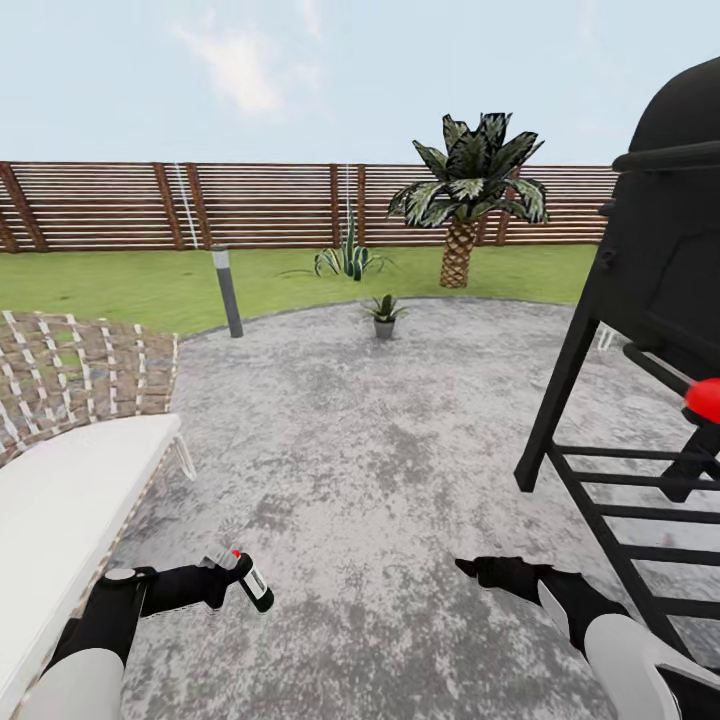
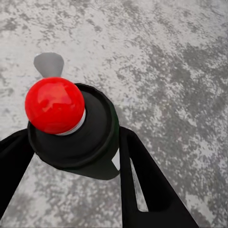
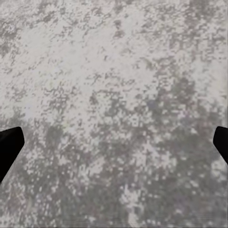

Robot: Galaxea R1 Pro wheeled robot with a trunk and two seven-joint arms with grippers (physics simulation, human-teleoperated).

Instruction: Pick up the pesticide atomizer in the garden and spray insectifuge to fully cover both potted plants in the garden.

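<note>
My left gripper (image 1: pixel 235 580) is shut on the pesticide atomizer (image 1: pixel 252 583), a slim black bottle with a red dot on top, held low over the grey paved patch at the lower left. In the left wrist view the atomizer (image 2: pixel 76 133) sits between the two black fingers (image 2: pixel 142 180), its red ball uppermost. One potted plant (image 1: pixel 384 312), a small green rosette in a grey pot, stands at the far edge of the paving, well ahead. My right gripper (image 1: pixel 478 570) hangs open over bare paving; its fingertips (image 3: pixel 9 145) frame empty ground.
A white lounger (image 1: pixel 70 500) with a woven mat lies at the left. A black grill stand (image 1: pixel 640 400) with a red knob fills the right. A grey lamp post (image 1: pixel 228 292), a striped agave (image 1: pixel 350 260), a palm (image 1: pixel 465 200) and the wooden fence (image 1: pixel 250 205) stand beyond.
</note>
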